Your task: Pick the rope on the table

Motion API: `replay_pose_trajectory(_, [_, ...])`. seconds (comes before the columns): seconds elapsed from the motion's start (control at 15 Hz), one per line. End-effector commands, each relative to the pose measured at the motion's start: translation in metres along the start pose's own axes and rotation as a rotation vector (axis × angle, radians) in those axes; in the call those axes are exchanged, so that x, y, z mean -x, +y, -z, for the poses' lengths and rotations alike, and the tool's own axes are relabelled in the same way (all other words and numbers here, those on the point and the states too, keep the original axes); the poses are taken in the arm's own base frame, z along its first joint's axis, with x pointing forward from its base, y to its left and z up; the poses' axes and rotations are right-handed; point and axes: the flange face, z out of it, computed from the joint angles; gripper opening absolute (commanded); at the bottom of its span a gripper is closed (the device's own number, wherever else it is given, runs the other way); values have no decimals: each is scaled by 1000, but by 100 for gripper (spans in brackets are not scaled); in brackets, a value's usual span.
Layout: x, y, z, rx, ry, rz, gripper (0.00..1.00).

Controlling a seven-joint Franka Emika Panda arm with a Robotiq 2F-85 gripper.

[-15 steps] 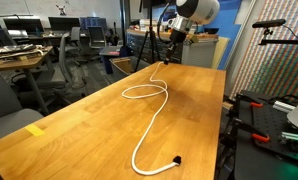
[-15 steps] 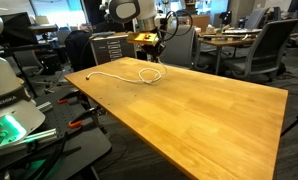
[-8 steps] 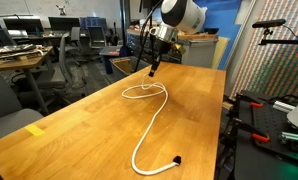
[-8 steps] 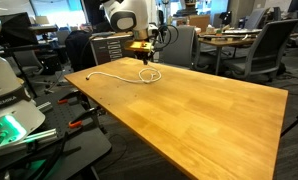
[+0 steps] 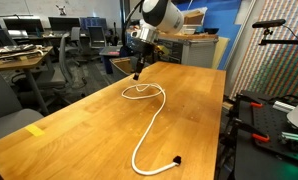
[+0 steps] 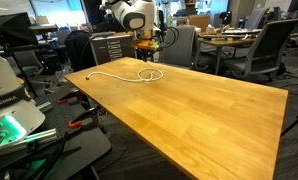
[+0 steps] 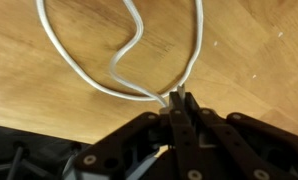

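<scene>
The rope (image 5: 154, 120) is a long thin white cord on the light wooden table (image 5: 79, 135). It runs from a dark tip near the front edge (image 5: 177, 159) to a loop at the far end. In the other exterior view it lies near the far left corner (image 6: 134, 73) of the table (image 6: 209, 110). My gripper (image 5: 136, 74) hangs just above the loop's far side (image 6: 147, 58). In the wrist view its fingers are pressed together (image 7: 179, 98), with the rope's loop (image 7: 119, 85) passing right at their tips. I cannot tell whether they touch it.
A yellow tape mark (image 5: 35, 130) sits near the table's left edge. Office chairs (image 5: 74, 50) and desks stand behind the table. Racks with equipment (image 5: 279, 110) stand past its right edge. A white machine (image 6: 4, 90) stands beside the table.
The arm has swung left across the far end of the table and lowered, bringing the shut gripper from beyond the loop to just over it. The rope's far end has moved left and toward the loop.
</scene>
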Motion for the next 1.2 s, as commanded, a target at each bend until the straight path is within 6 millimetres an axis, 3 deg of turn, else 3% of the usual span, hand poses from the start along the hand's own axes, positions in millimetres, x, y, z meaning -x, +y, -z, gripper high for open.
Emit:
replay_pose_trajectory(0.0, [-33,10,-18,-43,-31,14,2])
replay_pose_trajectory(0.33, [-28,23,-46,-34,-109,-80,2])
replay_pose_trajectory(0.4, [-24,27,-50,-27,-122,-100,32])
replay_pose_trajectory(0.53, [-16,36,-54,-13,-139,-151,38])
replay_pose_trajectory(0.73, [-11,48,-54,-1,-140,-212,60])
replay_pose_trajectory(1.07, [-28,49,-41,-1,-101,-243,99])
replay_pose_trajectory(1.13, [-35,46,-37,-6,-88,-240,100])
